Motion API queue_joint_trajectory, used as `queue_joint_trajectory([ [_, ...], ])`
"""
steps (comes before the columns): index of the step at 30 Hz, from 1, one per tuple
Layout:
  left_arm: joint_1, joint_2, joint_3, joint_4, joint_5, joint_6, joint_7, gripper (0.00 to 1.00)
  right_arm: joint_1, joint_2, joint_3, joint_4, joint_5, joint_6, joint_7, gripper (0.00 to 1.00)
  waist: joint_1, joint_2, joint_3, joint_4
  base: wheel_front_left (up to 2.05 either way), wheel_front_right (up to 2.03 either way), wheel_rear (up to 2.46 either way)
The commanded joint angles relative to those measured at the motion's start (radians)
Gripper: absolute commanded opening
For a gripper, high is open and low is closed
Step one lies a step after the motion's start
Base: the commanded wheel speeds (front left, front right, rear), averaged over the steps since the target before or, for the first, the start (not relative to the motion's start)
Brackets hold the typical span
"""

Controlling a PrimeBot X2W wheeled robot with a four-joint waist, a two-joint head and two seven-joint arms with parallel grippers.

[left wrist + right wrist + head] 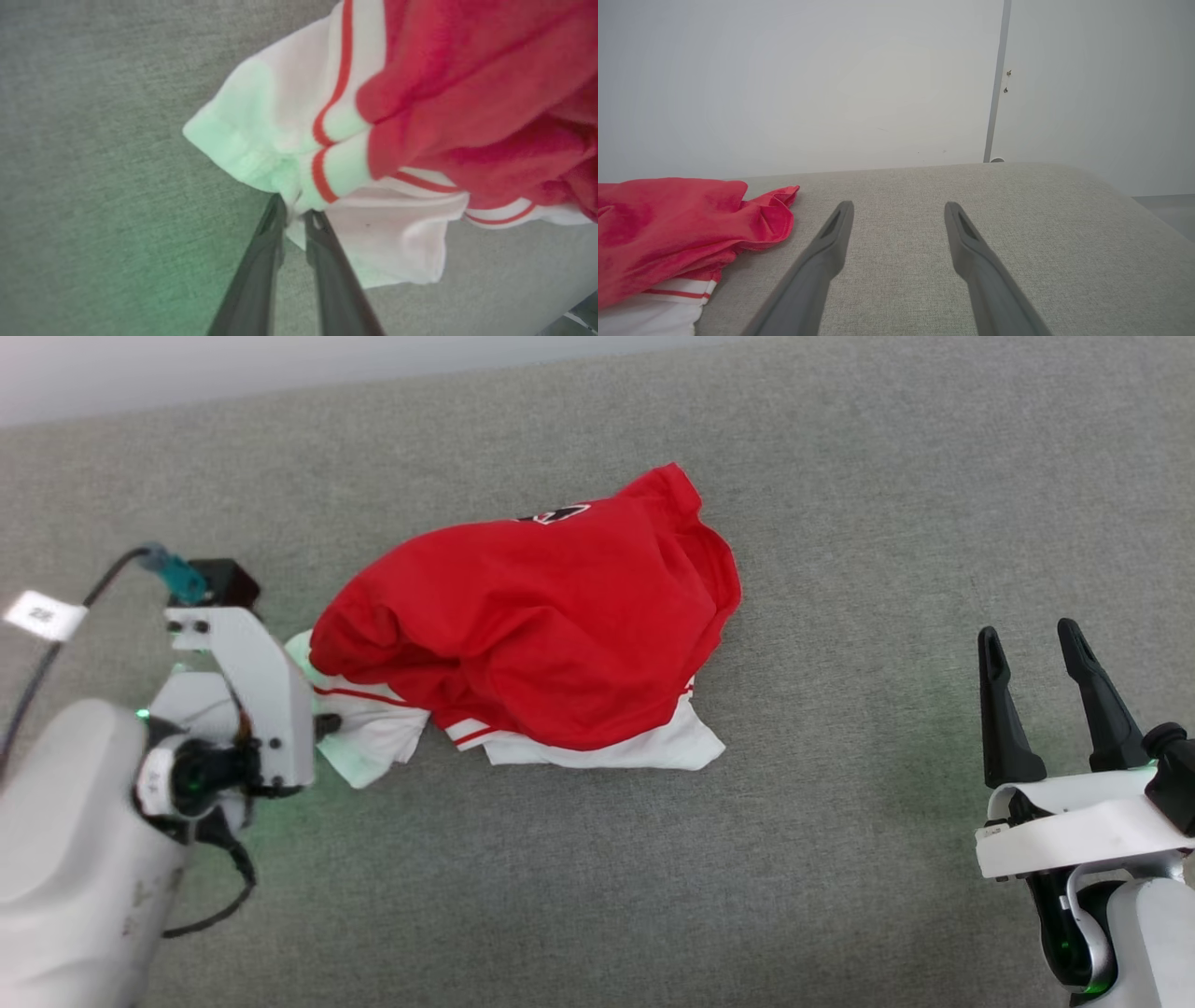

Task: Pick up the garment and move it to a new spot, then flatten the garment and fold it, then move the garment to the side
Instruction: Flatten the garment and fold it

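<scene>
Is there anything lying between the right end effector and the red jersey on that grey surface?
Nothing visible does. Only bare grey fabric surface lies between the open right end effector and the red jersey. The left end effector pinches its white sleeve.

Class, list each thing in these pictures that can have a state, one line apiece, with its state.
garment: crumpled in a heap on the grey surface, not yet flattened or folded.
left gripper: closed on the edge of the garment's white sleeve.
right gripper: open, empty, apart from the garment.
</scene>
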Motion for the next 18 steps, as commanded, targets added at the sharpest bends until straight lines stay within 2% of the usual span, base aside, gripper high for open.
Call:
queue_joint_trajectory([
  [1, 0.020, -0.028, -0.024, 0.018, 0.006, -0.010, 0.001, 0.00, 0.000, 0.002, -0.004, -0.003, -0.009, 0.000, -0.005, 1.00, 0.0000, -0.0001, -0.002, 0.003, 0.00, 0.00, 0.00],
  [7, -0.013, -0.008, -0.017, 0.028, 0.017, -0.019, -0.020, 0.00, 0.002, -0.004, -0.008, 0.002, -0.010, 0.000, -0.005, 1.00, 0.0000, -0.0001, -0.017, 0.018, 0.00, 0.00, 0.00],
  [12, -0.010, 0.038, 0.010, 0.006, 0.024, -0.003, -0.036, 0.00, 0.018, -0.007, -0.013, 0.003, -0.014, 0.000, -0.005, 1.00, 0.0000, -0.0001, -0.039, 0.035, 0.00, 0.00, 0.00],
  [18, 0.035, 0.123, 0.051, -0.049, 0.028, 0.029, -0.041, 0.00, 0.028, -0.014, -0.019, 0.002, -0.014, 0.000, 0.001, 1.00, 0.0000, -0.0001, -0.069, 0.058, 0.00, 0.00, 0.00],
])
